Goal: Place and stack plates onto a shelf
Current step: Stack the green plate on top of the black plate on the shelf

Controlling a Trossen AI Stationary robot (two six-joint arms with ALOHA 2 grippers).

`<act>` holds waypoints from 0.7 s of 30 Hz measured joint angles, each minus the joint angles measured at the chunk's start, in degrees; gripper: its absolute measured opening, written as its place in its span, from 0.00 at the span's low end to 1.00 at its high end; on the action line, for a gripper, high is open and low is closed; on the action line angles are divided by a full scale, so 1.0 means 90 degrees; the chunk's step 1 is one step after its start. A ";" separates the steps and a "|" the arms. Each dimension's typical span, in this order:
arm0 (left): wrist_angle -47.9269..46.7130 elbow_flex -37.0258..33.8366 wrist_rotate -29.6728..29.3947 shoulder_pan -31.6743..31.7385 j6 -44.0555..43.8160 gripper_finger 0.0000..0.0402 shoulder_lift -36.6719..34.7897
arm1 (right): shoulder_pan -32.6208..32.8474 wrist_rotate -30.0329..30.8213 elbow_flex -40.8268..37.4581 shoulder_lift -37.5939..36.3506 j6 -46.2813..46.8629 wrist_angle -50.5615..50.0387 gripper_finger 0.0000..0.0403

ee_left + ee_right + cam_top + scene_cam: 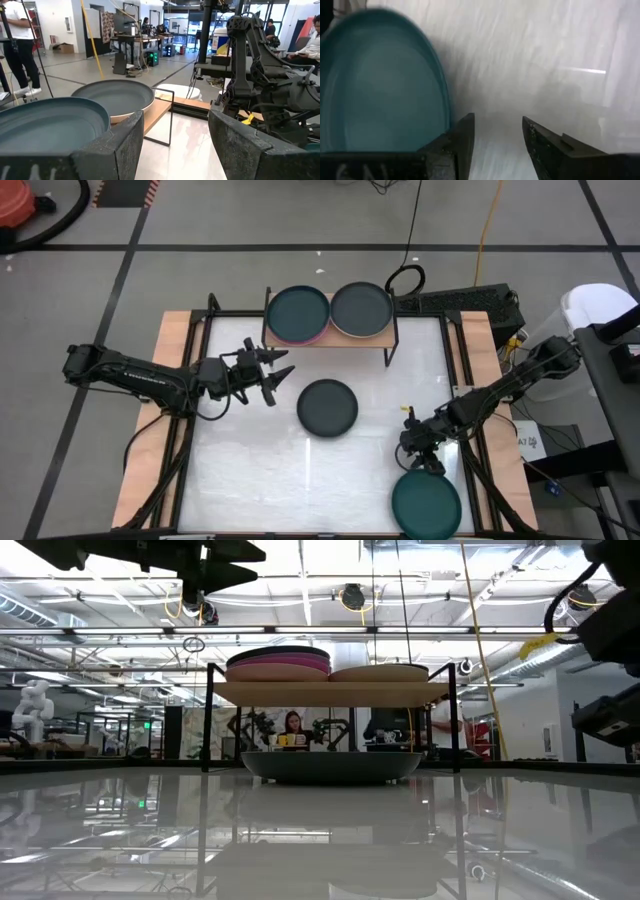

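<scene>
Shelf (pixel 330 340) already has 2 stacks on it, but a dark plate (pixel 327 407) mid-table & a teal plate (pixel 426 503) at the front edge are left imo, w/ left gripper (pixel 272 375) and right gripper (pixel 421 455) both spread open, empty.
</scene>
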 joint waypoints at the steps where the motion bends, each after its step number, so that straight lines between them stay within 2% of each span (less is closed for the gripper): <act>1: -0.0002 0.0000 0.0000 0.0000 0.0000 0.57 0.0000 | -0.0042 -0.0002 0.0001 -0.0054 0.0040 -0.0001 0.36; 10: -0.0005 0.0000 -0.0001 0.0000 0.0000 0.57 0.0000 | -0.0026 -0.0036 0.0129 -0.0514 0.0334 0.0025 0.36; 21: -0.0007 0.0000 -0.0002 0.0000 0.0025 0.57 0.0000 | 0.0624 0.0086 0.0129 0.0237 0.0627 0.0467 0.36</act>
